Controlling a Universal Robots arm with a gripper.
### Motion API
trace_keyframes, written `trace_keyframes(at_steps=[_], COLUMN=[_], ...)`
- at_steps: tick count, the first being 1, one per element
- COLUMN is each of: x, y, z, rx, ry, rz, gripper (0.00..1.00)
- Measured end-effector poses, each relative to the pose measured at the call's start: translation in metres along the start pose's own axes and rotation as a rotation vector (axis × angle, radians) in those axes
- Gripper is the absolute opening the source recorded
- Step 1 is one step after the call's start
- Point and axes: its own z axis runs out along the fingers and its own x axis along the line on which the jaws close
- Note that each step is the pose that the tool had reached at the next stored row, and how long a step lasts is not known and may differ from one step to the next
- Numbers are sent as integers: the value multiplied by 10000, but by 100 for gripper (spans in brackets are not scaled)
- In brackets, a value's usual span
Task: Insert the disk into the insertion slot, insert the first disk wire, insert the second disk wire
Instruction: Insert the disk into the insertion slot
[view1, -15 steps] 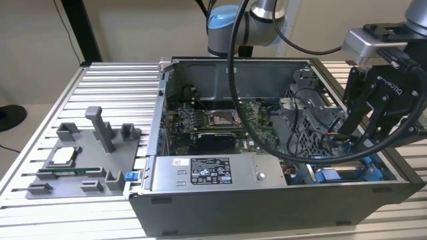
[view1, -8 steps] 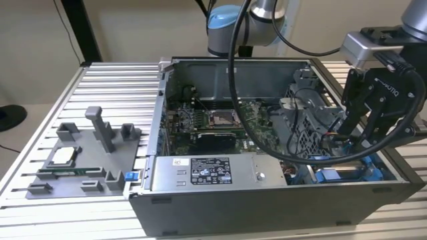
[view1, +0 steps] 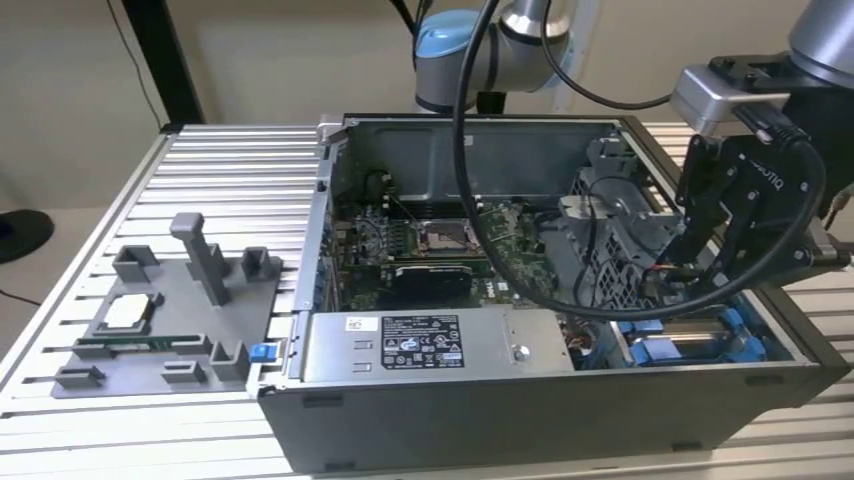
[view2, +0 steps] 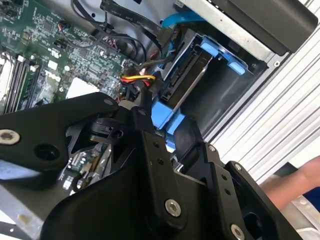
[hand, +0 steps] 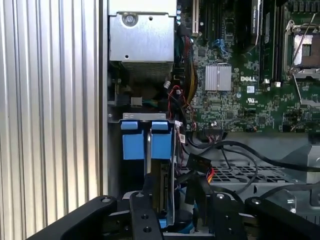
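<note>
Down in the drive-bay corner of the computer case (view1: 534, 410), your disk (view2: 192, 75) already stands on edge in its slot, blue frame showing. Your gripper (view2: 167, 125) hangs close over it, touching or just beside a red-and-yellow wire plug (view2: 136, 78), apparently placed to handle that wire. The gripper is open, its fingers apart.

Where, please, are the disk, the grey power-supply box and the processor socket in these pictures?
the disk (view2: 194, 84): second wrist view, on its silver metal side, inside the blue carrier.
the power-supply box (view1: 420, 343): exterior view, on its printed label.
the processor socket (view1: 445, 237): exterior view, on its middle.
</note>
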Motion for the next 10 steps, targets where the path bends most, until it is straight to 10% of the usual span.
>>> trace_keyframes(at_steps=[10], x=[-55], y=[-50], z=[67], rx=[2], ry=[-152], rz=[-3], gripper=[100])
